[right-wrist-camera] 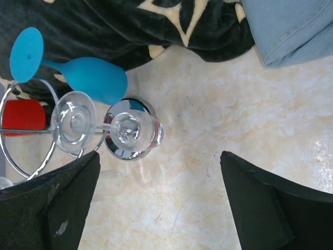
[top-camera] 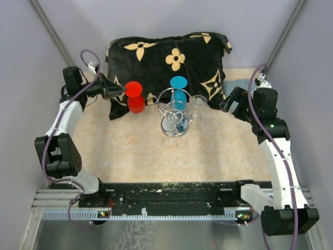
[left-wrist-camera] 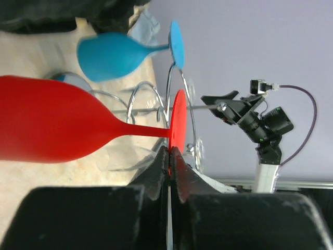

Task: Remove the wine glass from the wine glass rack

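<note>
The silver wire wine glass rack [top-camera: 174,110] stands mid-table on its round shiny base [right-wrist-camera: 120,151]. A blue wine glass [top-camera: 178,89] and clear wine glasses [right-wrist-camera: 130,130] hang on it upside down. My left gripper [top-camera: 120,94] is shut on the rim of the foot of a red wine glass [top-camera: 135,98], held just left of the rack. In the left wrist view the left gripper [left-wrist-camera: 170,156] pinches the red foot, with the red bowl [left-wrist-camera: 47,127] at left. I cannot tell whether the red glass still touches a loop. My right gripper [top-camera: 227,102] is open and empty, right of the rack; in the right wrist view it [right-wrist-camera: 161,192] hangs over bare table.
A black pillow with cream flower patterns [top-camera: 166,57] lies behind the rack. A blue denim cloth [right-wrist-camera: 291,26] lies at the back right. The beige tabletop [top-camera: 156,156] stretches in front of the rack. Grey walls close in both sides.
</note>
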